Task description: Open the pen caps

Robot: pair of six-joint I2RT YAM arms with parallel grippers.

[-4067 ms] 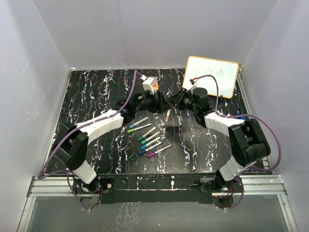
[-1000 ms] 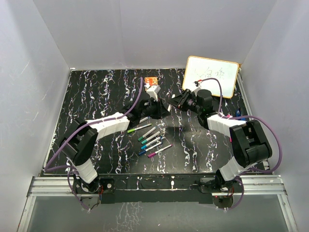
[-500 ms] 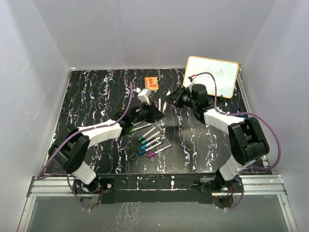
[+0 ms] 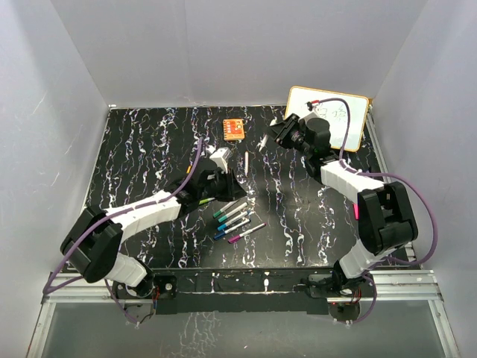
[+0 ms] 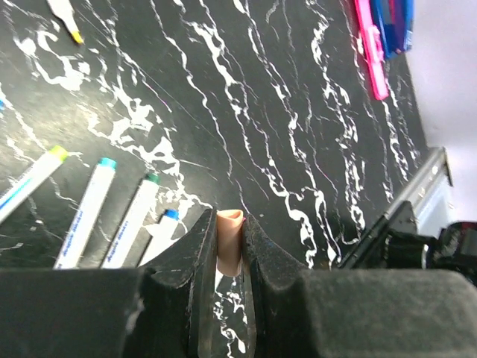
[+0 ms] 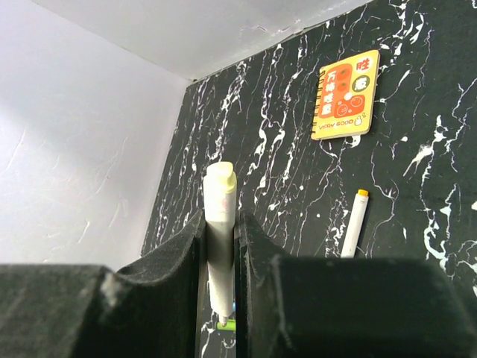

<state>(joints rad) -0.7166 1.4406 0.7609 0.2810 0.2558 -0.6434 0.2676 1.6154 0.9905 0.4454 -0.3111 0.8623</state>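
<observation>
1. My left gripper (image 5: 227, 224) is closed on a short, pale peach cap (image 5: 229, 240). The cap stands between the two fingers, with its rounded end poking just past their tips.
2. From above, I see that gripper (image 4: 225, 183) low over the black marbled table (image 4: 141, 149), just at the upper left end of the row of pens (image 4: 235, 221).
3. In the left wrist view, four of those pens lie side by side just beyond the fingers. Their barrels are white and their ends are yellow-green, teal, green and blue.
4. My right gripper (image 6: 221, 224) is clamped on a white pen (image 6: 220, 190). The barrel runs up between the fingers, and its pale cream tip stands clear above them.
5. In the overhead view, the right gripper (image 4: 270, 140) is raised near the back of the table, just in front of the whiteboard (image 4: 328, 118). It is well apart from the left gripper.
6. A loose pen (image 4: 245, 162) with an orange end lies flat on the table between the two grippers. It is not touching either one.
7. The orange notebook (image 4: 234, 128) sits behind that loose pen, close to the back wall. The right wrist camera shows the two near each other but apart.
</observation>
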